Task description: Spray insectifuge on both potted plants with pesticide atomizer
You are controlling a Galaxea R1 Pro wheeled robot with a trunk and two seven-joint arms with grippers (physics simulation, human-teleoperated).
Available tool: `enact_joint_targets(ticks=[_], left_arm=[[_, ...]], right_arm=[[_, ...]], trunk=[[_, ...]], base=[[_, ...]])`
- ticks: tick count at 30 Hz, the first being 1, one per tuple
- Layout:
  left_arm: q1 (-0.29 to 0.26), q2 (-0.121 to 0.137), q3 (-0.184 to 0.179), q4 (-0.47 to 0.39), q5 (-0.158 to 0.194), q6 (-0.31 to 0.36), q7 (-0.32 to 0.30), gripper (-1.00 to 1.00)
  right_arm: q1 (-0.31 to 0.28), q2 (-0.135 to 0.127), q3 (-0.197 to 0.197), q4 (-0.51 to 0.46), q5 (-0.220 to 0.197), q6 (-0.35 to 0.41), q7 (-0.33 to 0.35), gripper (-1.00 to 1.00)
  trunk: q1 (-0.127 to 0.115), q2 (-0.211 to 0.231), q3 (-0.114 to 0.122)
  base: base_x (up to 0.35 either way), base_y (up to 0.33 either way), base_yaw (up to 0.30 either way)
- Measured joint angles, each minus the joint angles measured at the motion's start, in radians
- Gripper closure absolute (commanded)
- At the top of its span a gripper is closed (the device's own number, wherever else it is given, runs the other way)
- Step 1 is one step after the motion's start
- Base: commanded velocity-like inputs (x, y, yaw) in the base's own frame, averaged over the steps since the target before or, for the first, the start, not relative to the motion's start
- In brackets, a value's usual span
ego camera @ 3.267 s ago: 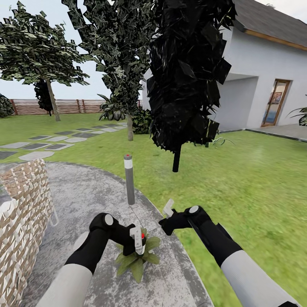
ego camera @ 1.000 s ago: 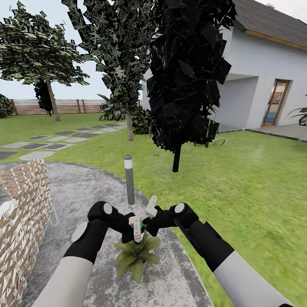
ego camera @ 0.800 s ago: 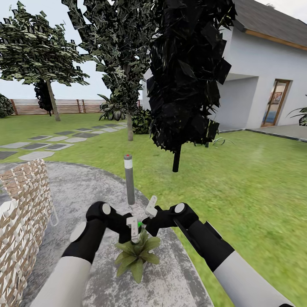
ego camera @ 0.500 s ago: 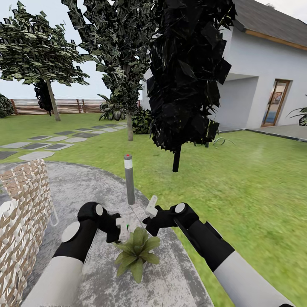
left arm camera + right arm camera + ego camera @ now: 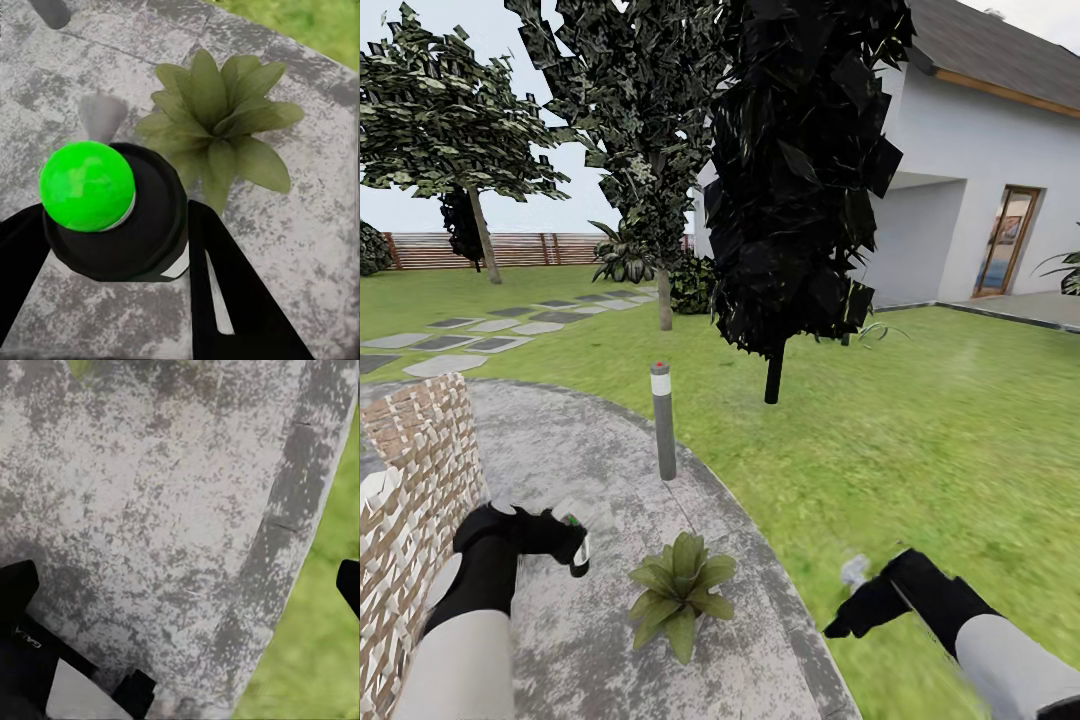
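Atomizer (image 5: 577, 548): one, clenched in left gripper (image 5: 572, 545) | potted plant (image 5: 678, 587): one | right gripper (image 5: 850, 580) (blurred): grip unclear

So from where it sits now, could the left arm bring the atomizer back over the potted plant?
Probably yes. The left gripper, shut on the pesticide atomizer, sits beside the potted plant on the patio, with bare paving between them and the right gripper off over the grass.

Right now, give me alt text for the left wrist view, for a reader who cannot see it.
The left gripper is shut on the pesticide atomizer, seen end-on as a dark round bottle with a bright green ball on top. Beyond it a potted plant with broad pointed green leaves sits on the mottled grey paved patio, with a strip of green lawn past the paving's edge.
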Motion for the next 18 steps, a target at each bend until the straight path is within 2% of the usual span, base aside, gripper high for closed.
enact_joint_targets(ticks=[1,2,3,5,7,9,10,13,14,15,16,17,18], left_arm=[[0.000,0.000,0.028,0.001,0.001,0.002,0.000,1.00],[0.000,0.000,0.040,0.001,0.002,0.003,0.000,1.00],[0.000,0.000,0.053,0.001,0.005,0.004,0.002,1.00],[0.000,-0.003,0.086,0.001,0.030,0.010,0.009,1.00],[0.000,-0.007,0.096,0.002,0.043,0.036,0.011,1.00],[0.000,-0.017,0.101,0.003,0.050,0.097,0.013,1.00],[0.000,-0.020,0.102,0.006,0.052,0.132,0.014,1.00],[0.000,-0.023,0.101,0.049,0.053,0.167,0.039,1.00],[0.000,-0.026,0.100,0.078,0.055,0.173,0.079,1.00],[0.000,-0.035,0.098,0.130,0.057,0.180,0.178,1.00],[0.000,-0.040,0.097,0.168,0.065,0.185,0.263,1.00],[0.000,-0.045,0.096,0.217,0.086,0.190,0.377,1.00],[0.000,-0.047,0.096,0.247,0.112,0.192,0.436,1.00]], right_arm=[[0.000,-0.040,-0.063,0.084,-0.003,-0.069,-0.001,-1.00],[0.000,-0.074,-0.094,0.127,-0.003,-0.117,-0.002,-1.00],[0.000,-0.098,-0.128,0.165,-0.001,-0.161,-0.001,-1.00],[0.000,-0.153,-0.226,0.282,0.008,-0.236,-0.006,-1.00],[0.000,-0.175,-0.272,0.340,0.000,-0.252,-0.060,-1.00],[0.000,-0.185,-0.322,0.370,-0.007,-0.260,-0.225,-1.00],[0.000,-0.187,-0.352,0.376,-0.010,-0.270,-0.359,-1.00],[0.000,-0.180,-0.395,0.382,-0.013,-0.352,-0.582,-1.00],[0.000,-0.179,-0.401,0.383,-0.013,-0.396,-0.624,-1.00],[0.000,-0.178,-0.407,0.384,-0.013,-0.454,-0.657,-1.00],[0.000,-0.178,-0.409,0.385,-0.012,-0.480,-0.669,-1.00],[0.000,-0.178,-0.411,0.386,-0.012,-0.502,-0.678,-1.00],[0.000,-0.178,-0.412,0.386,-0.012,-0.510,-0.682,-1.00]], trunk=[[0.000,0.000,0.000],[0.000,0.000,0.000],[0.000,0.000,0.000],[0.000,0.000,0.000],[0.000,0.000,0.000],[0.000,0.000,0.000],[0.000,0.000,0.000],[0.000,0.000,0.000],[0.000,0.000,0.000],[0.000,0.000,0.000],[0.000,0.000,0.000],[0.000,0.000,0.000],[0.000,0.000,0.000]], base=[[0.000,0.000,0.000],[0.000,0.000,0.000],[0.000,0.000,0.000],[0.000,0.000,0.000],[0.000,0.000,0.000],[0.000,0.000,0.000],[0.000,0.000,0.000],[0.000,0.000,0.000],[0.000,0.000,0.000],[0.000,0.000,0.000],[0.000,0.000,0.000],[0.000,0.000,0.000],[0.000,0.000,0.000]])
